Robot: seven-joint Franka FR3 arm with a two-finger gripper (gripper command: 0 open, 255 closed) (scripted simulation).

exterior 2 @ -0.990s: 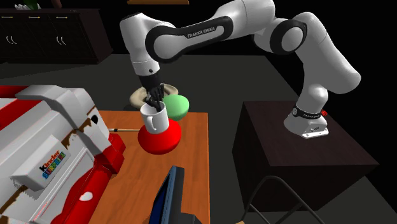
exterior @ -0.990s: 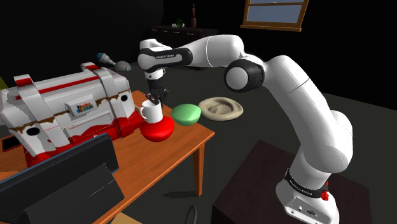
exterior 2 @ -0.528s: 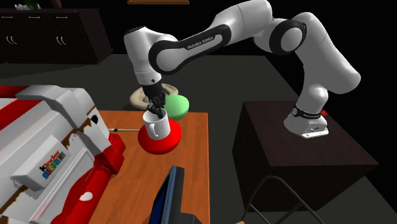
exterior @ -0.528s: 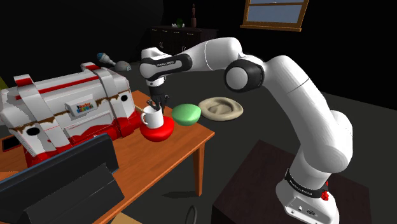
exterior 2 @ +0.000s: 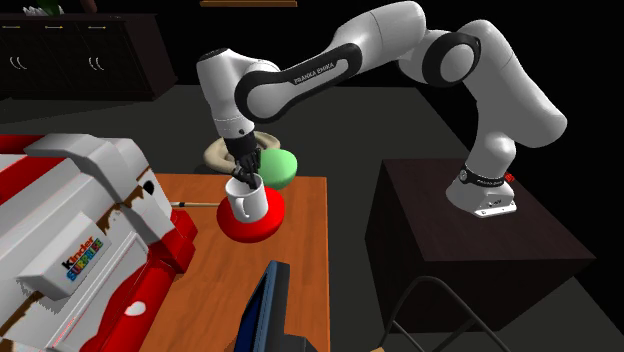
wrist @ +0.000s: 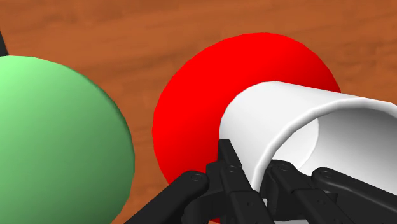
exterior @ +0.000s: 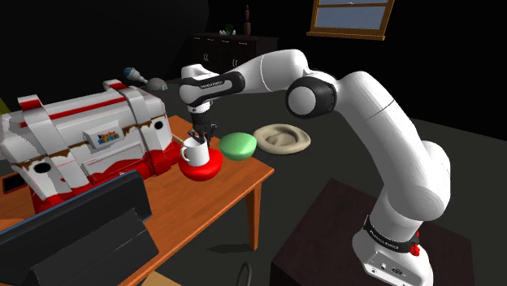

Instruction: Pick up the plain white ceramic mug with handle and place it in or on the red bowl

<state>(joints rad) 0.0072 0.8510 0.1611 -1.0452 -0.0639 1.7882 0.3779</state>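
Since a second ago, mug (exterior: 193, 151) has come down with hand (exterior: 199, 136); now seated in red bowl (exterior: 209, 167) on worktop (exterior: 203, 199). Hand clamps mug wall, one finger inside, one outside. I judge placing done, release left. Green bowl (exterior: 239, 145) just beside, big red-white box (exterior: 89, 138) close by; I'd exit straight up.

There are 1 white mug (exterior: 193, 151), 1 red bowl (exterior: 205, 167), 1 green bowl (exterior: 239, 145) and 1 tan dish (exterior: 282, 138). There is also 1 red-and-white Kinder box (exterior: 89, 142) and 1 dark screen (exterior: 81, 219).
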